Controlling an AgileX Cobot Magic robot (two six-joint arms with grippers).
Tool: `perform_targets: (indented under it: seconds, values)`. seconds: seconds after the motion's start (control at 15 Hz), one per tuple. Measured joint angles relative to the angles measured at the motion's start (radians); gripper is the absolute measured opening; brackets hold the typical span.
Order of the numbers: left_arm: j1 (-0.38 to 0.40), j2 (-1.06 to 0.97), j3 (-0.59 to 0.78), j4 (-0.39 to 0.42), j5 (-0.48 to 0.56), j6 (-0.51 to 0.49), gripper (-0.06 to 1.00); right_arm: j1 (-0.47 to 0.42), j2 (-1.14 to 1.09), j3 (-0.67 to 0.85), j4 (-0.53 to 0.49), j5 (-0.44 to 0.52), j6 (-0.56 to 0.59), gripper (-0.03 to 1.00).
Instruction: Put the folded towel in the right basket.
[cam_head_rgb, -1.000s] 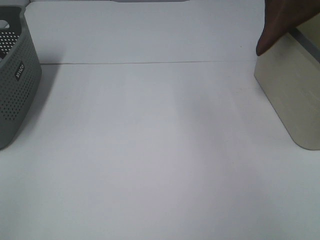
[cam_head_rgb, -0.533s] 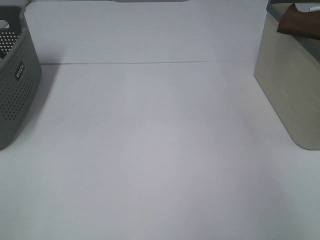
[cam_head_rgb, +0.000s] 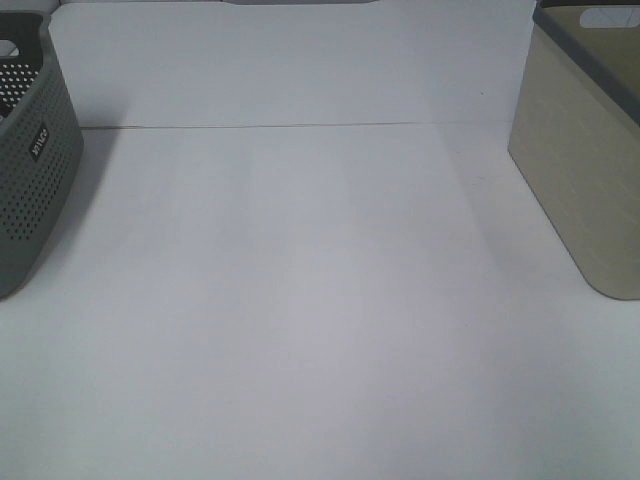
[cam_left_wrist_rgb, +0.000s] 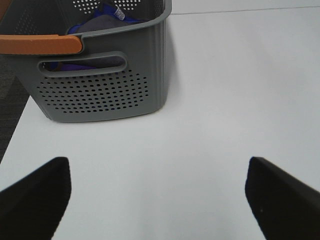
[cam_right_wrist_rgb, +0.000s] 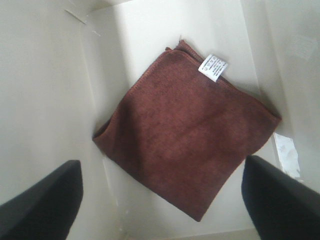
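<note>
In the right wrist view a folded brown towel (cam_right_wrist_rgb: 185, 132) with a white label lies flat on the floor of the beige right basket (cam_right_wrist_rgb: 45, 100). My right gripper (cam_right_wrist_rgb: 162, 200) hangs open above it, holding nothing; its two dark fingertips (cam_right_wrist_rgb: 40, 197) show at the frame's corners. In the exterior high view the beige basket (cam_head_rgb: 580, 170) stands at the right edge; the towel and both grippers are out of that view. My left gripper (cam_left_wrist_rgb: 160, 195) is open and empty over the white table, near the grey basket (cam_left_wrist_rgb: 100, 75).
The grey perforated left basket (cam_head_rgb: 30, 150) stands at the left edge and holds blue and grey cloth (cam_left_wrist_rgb: 97, 22), with an orange handle (cam_left_wrist_rgb: 40, 44). The white table (cam_head_rgb: 300, 300) spreads between the two baskets.
The brown towel was held over the right basket's rim and has dropped inside. Towel and arm are gone from the exterior high view.
</note>
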Motion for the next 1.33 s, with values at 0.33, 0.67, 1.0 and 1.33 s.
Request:
perform_targets:
  seconds: [0.33, 0.67, 1.0, 1.33]
  values:
    - [0.0, 0.0, 0.0, 0.0, 0.0, 0.0, 0.88, 0.009, -0.127, 0.0, 0.103, 0.0, 0.0, 0.85]
    - [0.0, 0.0, 0.0, 0.0, 0.0, 0.0, 0.88, 0.17, -0.288, 0.051, 0.022, -0.003, 0.0, 0.85]
    - [0.0, 0.0, 0.0, 0.0, 0.0, 0.0, 0.88, 0.303, -0.59, 0.428, -0.094, -0.003, 0.001, 0.85]
    - [0.0, 0.0, 0.0, 0.0, 0.0, 0.0, 0.88, 0.303, -0.912, 0.834, -0.11, -0.001, 0.003, 0.85]
